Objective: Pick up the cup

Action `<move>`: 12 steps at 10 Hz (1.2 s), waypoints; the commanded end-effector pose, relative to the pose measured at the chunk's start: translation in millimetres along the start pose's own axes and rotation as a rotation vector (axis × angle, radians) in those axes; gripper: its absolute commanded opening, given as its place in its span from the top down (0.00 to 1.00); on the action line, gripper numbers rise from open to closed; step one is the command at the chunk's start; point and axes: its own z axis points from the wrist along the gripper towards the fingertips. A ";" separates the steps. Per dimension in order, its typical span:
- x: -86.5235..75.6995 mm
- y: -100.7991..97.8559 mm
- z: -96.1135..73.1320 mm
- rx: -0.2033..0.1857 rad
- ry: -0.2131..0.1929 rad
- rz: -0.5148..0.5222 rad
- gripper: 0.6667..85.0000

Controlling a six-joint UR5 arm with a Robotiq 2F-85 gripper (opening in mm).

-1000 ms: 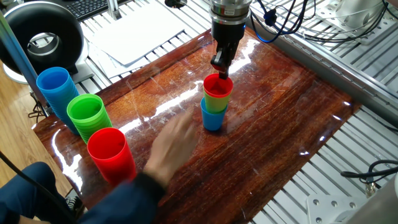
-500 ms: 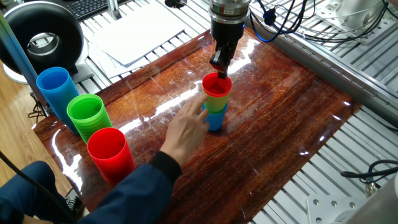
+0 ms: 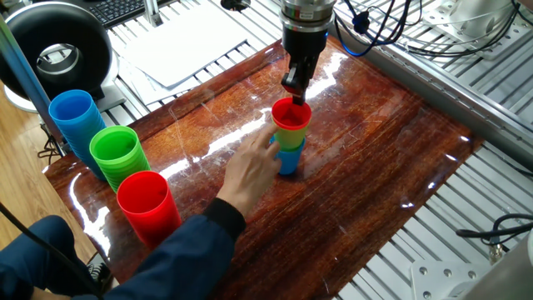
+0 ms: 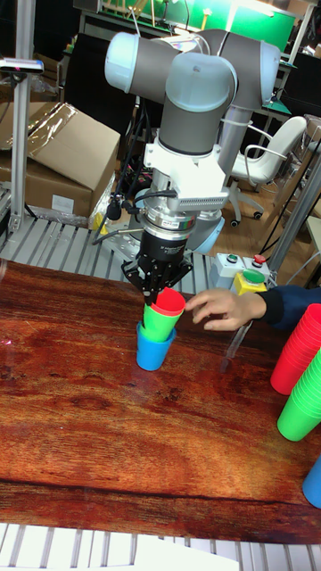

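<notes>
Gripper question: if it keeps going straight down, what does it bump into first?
Probably the red cup: the gripper points down right at its rim, at the top of the little stack.

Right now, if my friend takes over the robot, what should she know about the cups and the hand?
Gripper: low over the little stack, fingertips at the rim of the red cup. I cannot tell whether it has closed on it.
Red cup: top of the stack, nested in the green cup, which sits in the blue cup on the table. In the tall view it leans a bit.
Person's hand: reaching in beside the stack, fingers near the red cup.
Done: gripper is lined up at the red cup.
Left: grip it surely and lift it out. Watch the hand first.
</notes>
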 end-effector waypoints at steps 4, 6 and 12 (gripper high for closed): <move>-1.3 3.9 -1.7 -0.014 -0.002 0.007 0.99; -1.9 4.2 -1.8 -0.015 -0.004 0.007 0.99; 10.8 9.2 -27.6 -0.024 0.034 0.017 0.99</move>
